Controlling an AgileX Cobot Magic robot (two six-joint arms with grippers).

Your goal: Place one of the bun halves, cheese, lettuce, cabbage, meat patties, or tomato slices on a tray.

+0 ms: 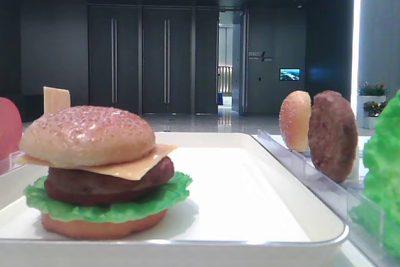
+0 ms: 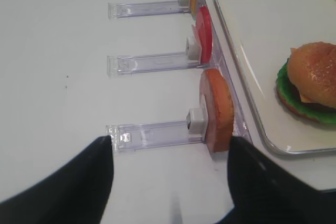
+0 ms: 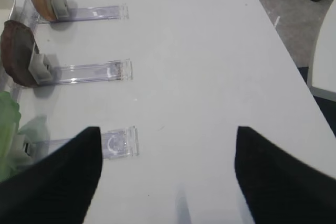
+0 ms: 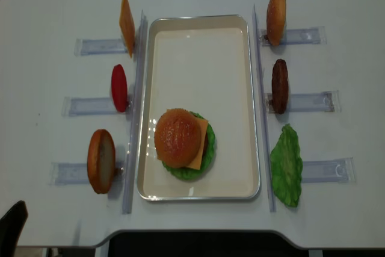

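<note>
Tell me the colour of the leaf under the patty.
Bright green lettuce; clearest in the high exterior view.

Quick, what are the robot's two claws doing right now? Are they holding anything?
Left gripper: jaws open, holding nothing, hovering over the table by the bun in its rack.
Right gripper: jaws open, holding nothing, over bare table.

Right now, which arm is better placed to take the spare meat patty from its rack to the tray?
Right. The meat patty stands on the tray's right side, and the open right gripper already views it, empty.
</note>
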